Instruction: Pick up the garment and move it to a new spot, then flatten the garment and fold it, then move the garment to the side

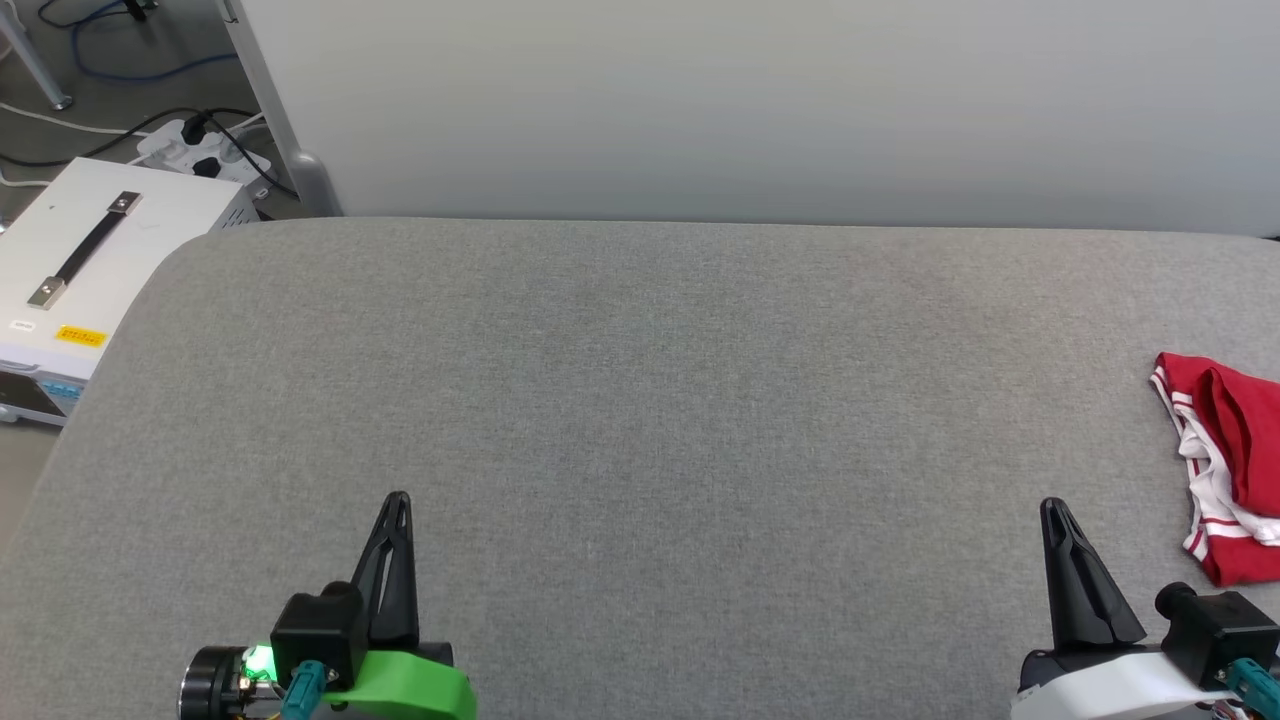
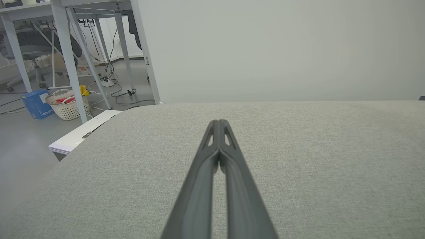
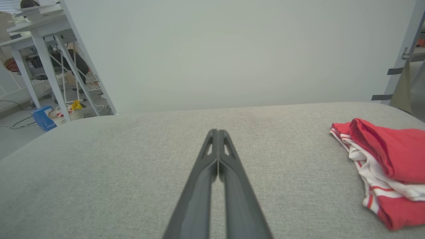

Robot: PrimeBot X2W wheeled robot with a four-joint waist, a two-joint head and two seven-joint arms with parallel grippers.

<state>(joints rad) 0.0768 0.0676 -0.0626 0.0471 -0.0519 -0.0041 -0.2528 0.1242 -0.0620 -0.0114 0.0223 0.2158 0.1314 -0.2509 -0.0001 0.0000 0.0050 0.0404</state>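
The shirt [image 1: 1228, 450] runs off the right edge of the head view, and its bunched folds hide the layers beneath. The white box [image 1: 150, 215] is cut by the left edge; its yellow label [image 1: 81, 335] is too small to read. What fills the basket [image 2: 71, 111] is unclear.

**Tabletop** [image 1: 640, 400]: grey woven cloth, matt, with a fine heathered grain.
**Garment** [image 1: 1240, 430]: soft jersey cloth in red and white, matt, with striped knit trim.
**Left gripper** [image 1: 398, 500] and **right gripper** [image 1: 1052, 506]: fingers of smooth, dark, matt plastic. The green mount [image 1: 420, 685] and white mount [image 1: 1100, 685] are plastic with a slight sheen.
**Equipment case** [image 1: 150, 220]: smooth white shell; whether painted metal or plastic cannot be told. Its black strap handle [image 1: 85, 250] ends in bright metal plates.
**Back panel** [image 1: 760, 100]: smooth, matt, pale grey.
**Basket** [image 2: 71, 111]: white perforated plastic.
**Desk legs** [image 2: 66, 56]: white-painted metal.
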